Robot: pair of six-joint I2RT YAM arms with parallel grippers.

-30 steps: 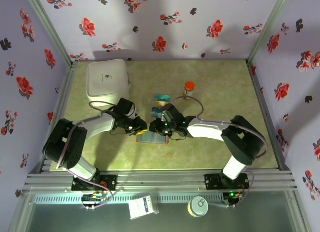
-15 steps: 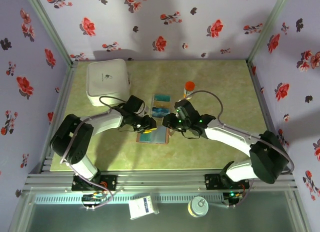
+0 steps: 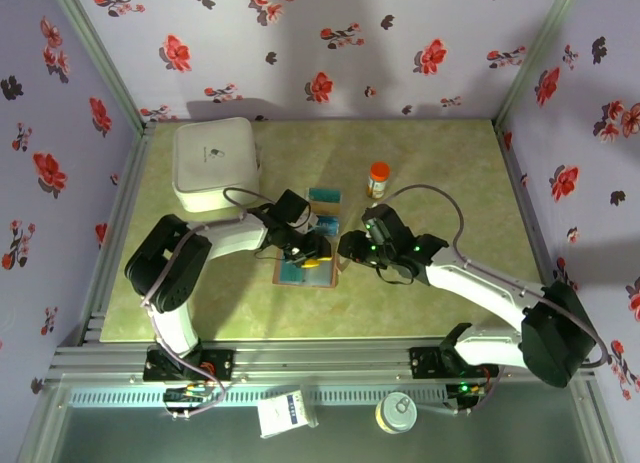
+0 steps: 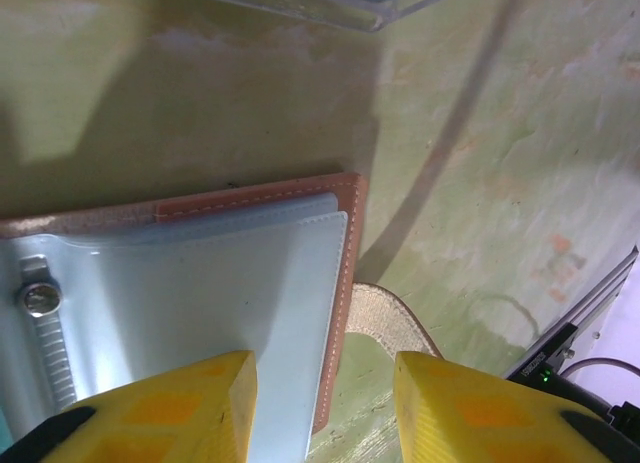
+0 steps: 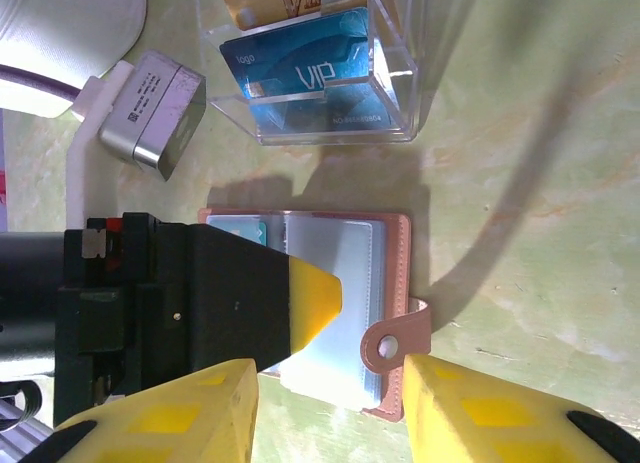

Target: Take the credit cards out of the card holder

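The card holder (image 5: 350, 273) is brown, the credit cards (image 5: 310, 78) teal.

Left arm (image 3: 224, 239) and right arm (image 3: 480, 281): white links, black joint housings, black bases. Thin grey cable (image 3: 430, 187) loops from each wrist. Green LEDs (image 3: 411, 249) on right wrist. Fingers (image 4: 180, 408) yellow, wedge-shaped, darker orange patches

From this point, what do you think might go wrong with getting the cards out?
The left fingers and right fingers crowd over the small card holder, so they may collide. The holder may not be pinned, so a tug might drag it. The clear tray sits close beside it and could get bumped.
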